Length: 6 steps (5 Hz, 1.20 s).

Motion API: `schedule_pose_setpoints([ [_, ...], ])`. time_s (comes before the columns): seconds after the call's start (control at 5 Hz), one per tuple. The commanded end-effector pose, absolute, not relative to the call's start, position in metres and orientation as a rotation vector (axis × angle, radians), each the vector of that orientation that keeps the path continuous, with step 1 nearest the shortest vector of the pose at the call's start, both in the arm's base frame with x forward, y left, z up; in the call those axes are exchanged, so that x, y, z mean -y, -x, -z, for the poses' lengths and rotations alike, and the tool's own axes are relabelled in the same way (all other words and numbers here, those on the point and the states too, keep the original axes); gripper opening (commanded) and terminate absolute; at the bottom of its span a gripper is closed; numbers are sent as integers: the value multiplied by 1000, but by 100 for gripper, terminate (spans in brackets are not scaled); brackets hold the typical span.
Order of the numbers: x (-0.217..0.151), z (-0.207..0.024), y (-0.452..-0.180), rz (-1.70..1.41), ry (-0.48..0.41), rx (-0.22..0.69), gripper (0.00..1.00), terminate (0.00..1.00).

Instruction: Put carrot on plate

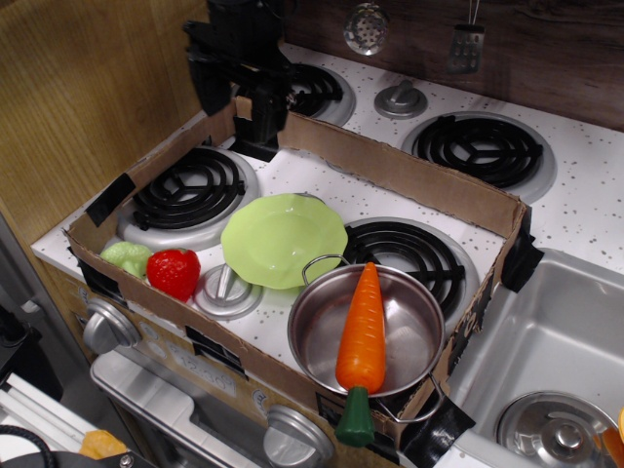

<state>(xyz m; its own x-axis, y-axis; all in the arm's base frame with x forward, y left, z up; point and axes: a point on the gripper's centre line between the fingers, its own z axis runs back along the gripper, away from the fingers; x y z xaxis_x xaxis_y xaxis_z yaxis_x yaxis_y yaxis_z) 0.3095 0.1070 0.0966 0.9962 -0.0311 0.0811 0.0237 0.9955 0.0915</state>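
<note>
The orange carrot (363, 327) lies in the steel pot (419, 341) at the front of the cardboard box, tip pointing away, its dark green top (356, 417) hanging over the pot's front rim. The light green plate (283, 239) sits empty just left of and behind the pot, touching its handle. My black gripper (238, 109) hangs above the box's back left wall, far from the carrot and beyond the plate. Its two fingers stand apart and hold nothing.
A low cardboard box (409, 175) rings the front burners. A red strawberry (174, 273) and a pale green toy (127, 258) sit at its front left corner. A knob (226, 288) stands in front of the plate. A sink (556, 341) is at the right.
</note>
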Motion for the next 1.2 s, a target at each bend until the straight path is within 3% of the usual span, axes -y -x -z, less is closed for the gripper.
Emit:
schedule_pose_setpoints([
  [0.0, -65, -116, -273, -294, 26, 116, 100, 0],
  [0.4, -23, -124, -259, -431, 108, 116, 100, 0],
  [0.6, 2, -120, -253, -459, 88, 135, 100, 0],
  [1.0, 38, -99, -243, -422, -90, 96, 100, 0],
])
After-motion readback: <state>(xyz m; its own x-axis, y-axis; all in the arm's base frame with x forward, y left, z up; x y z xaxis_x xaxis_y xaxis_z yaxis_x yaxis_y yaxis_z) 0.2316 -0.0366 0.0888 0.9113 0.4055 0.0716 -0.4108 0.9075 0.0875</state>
